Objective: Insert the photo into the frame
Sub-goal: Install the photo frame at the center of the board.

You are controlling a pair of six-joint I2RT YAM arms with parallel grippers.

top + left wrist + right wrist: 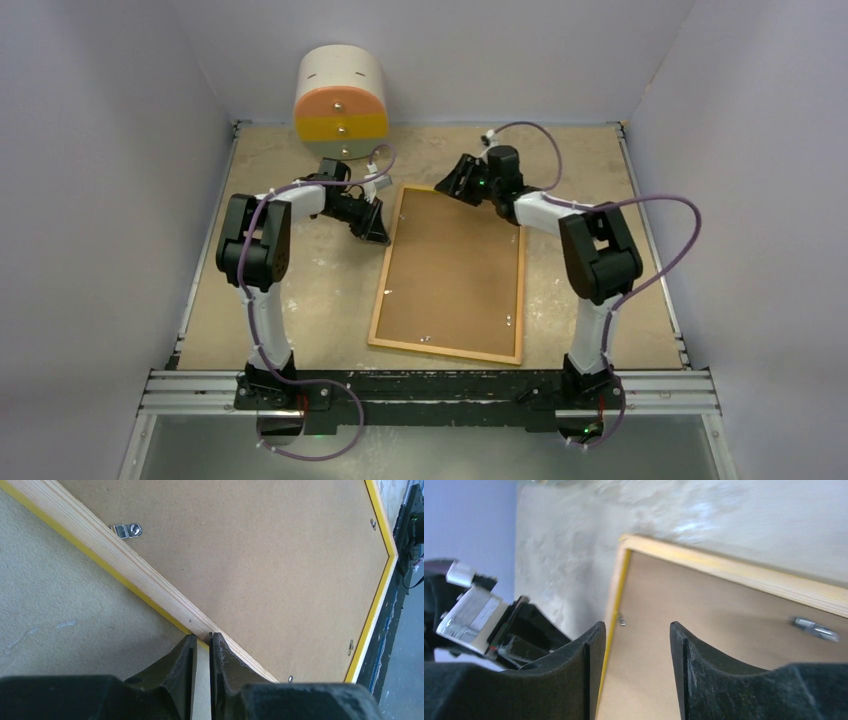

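The frame [443, 351] lies face down in the middle of the table, its wood-coloured back up and a yellow edge showing. A brown hardboard backing sheet [455, 270] fills it. The photo is hidden. My left gripper [375, 228] is at the frame's left rim near the far corner. Its jaws [201, 636] are almost closed, with a thin pale strip in the gap, and the tips touch the rim [150, 582]. My right gripper [455, 183] hovers over the frame's far edge. It is open and empty [636, 627], above the backing [724, 630].
A white, orange and yellow rounded drawer unit [341, 100] stands at the back left. Small metal turn clips [126, 530] [816, 628] sit on the frame's back. Purple walls close in the table on three sides. A metal rail [430, 390] runs along the near edge.
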